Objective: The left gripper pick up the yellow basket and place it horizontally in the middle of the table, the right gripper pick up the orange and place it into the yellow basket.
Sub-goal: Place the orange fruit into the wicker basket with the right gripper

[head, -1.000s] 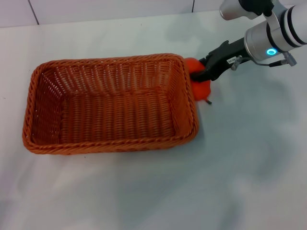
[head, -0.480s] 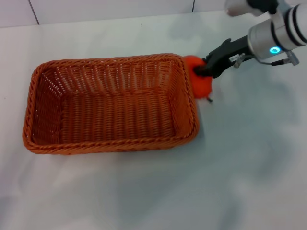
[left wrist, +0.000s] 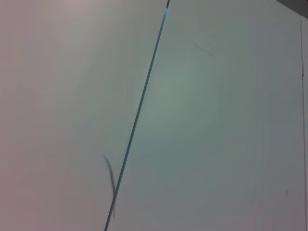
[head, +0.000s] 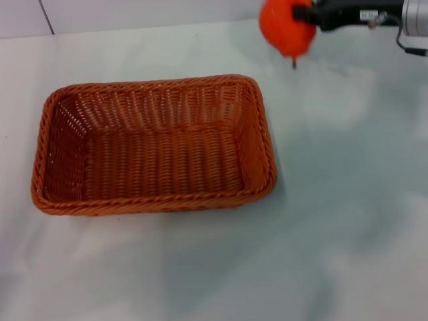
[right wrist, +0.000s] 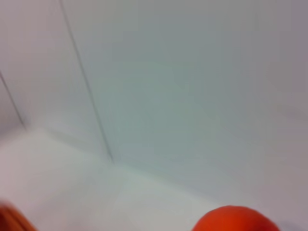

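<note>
The basket [head: 154,144], an orange-brown woven wicker basket, lies lengthwise across the middle of the white table [head: 334,221] and is empty. My right gripper [head: 302,15] is shut on the orange [head: 286,28] and holds it in the air, above the table just beyond the basket's far right corner. The orange's dark stem points down. The orange also shows at the edge of the right wrist view [right wrist: 236,219]. My left gripper is out of view; the left wrist view shows only a plain white surface with a thin seam.
A white wall with dark seams [head: 45,17] runs along the table's far edge. Bare tabletop lies to the right of the basket and in front of it.
My right gripper has lifted the orange from the table beside the basket's right end, up and away from the basket. The basket has not moved.
</note>
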`<state>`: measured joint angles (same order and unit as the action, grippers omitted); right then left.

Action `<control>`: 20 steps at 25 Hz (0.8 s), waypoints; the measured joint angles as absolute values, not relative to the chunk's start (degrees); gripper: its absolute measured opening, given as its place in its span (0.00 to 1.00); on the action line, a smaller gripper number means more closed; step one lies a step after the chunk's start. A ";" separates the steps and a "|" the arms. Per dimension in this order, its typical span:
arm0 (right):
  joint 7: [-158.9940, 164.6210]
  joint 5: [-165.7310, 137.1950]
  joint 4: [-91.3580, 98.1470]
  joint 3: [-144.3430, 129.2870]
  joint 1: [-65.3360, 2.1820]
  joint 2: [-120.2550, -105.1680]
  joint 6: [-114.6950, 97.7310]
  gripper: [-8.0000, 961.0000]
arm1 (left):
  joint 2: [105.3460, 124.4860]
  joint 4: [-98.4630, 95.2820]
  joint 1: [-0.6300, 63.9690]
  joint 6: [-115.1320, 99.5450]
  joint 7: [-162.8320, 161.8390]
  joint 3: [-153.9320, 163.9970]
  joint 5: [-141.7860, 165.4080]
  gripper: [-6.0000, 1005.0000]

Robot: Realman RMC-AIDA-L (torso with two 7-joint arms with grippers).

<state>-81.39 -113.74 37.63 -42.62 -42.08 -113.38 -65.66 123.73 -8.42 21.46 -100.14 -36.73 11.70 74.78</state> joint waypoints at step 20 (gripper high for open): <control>-86.58 -104.20 36.68 -55.97 -46.99 -118.44 -75.62 0.20 | 123.84 -8.43 21.21 -99.22 -37.62 11.60 74.73 0.92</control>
